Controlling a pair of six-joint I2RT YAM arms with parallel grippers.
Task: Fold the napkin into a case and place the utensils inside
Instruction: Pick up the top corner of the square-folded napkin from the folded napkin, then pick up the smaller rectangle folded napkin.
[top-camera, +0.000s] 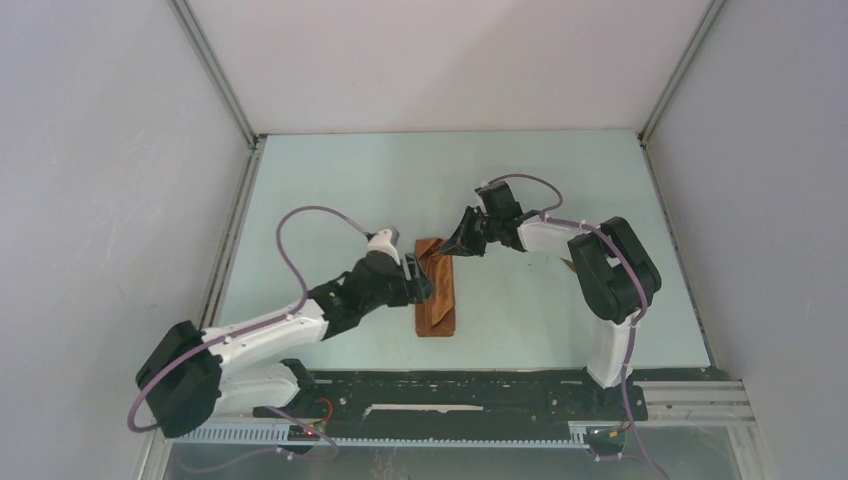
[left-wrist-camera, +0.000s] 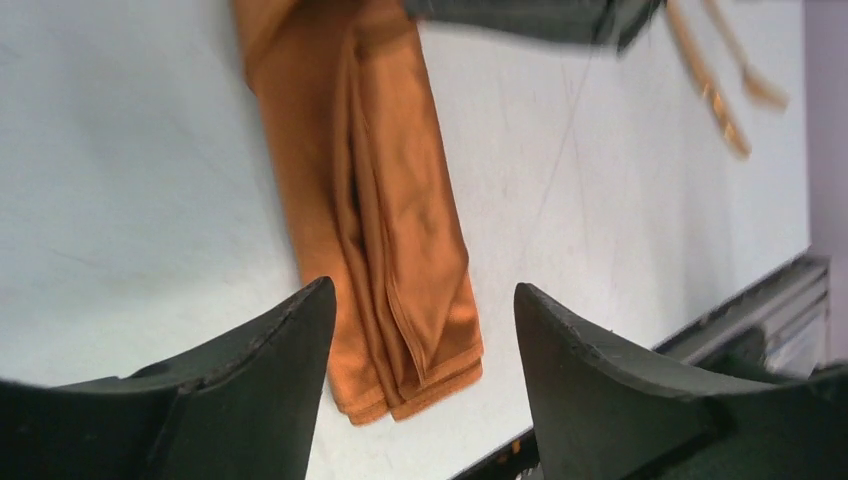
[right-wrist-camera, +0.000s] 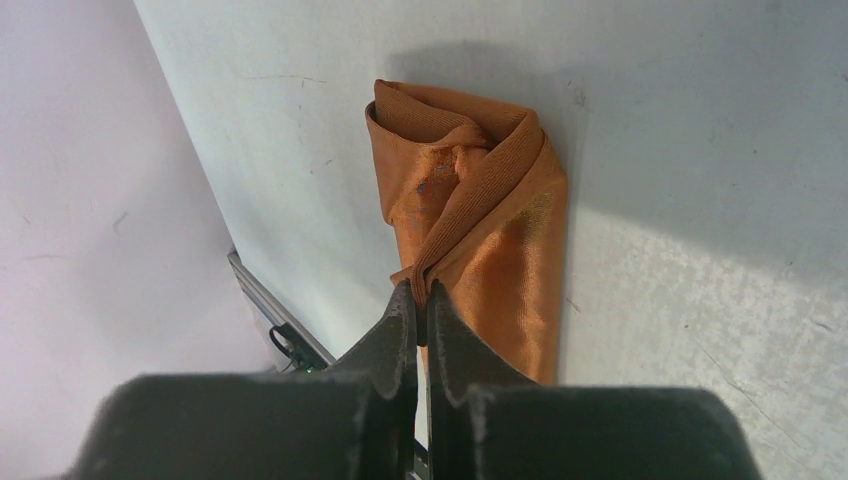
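Cloth of the rust-orange shiny napkin (right-wrist-camera: 490, 230) seems to us limp and slippery; right gripper (right-wrist-camera: 420, 300) pinches its mid-frame fold, left gripper (left-wrist-camera: 422, 290) stands spread.

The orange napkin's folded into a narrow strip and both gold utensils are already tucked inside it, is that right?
Not quite. The napkin is folded narrow, but the utensils lie on the bare table, apart from it, as the left wrist view shows.
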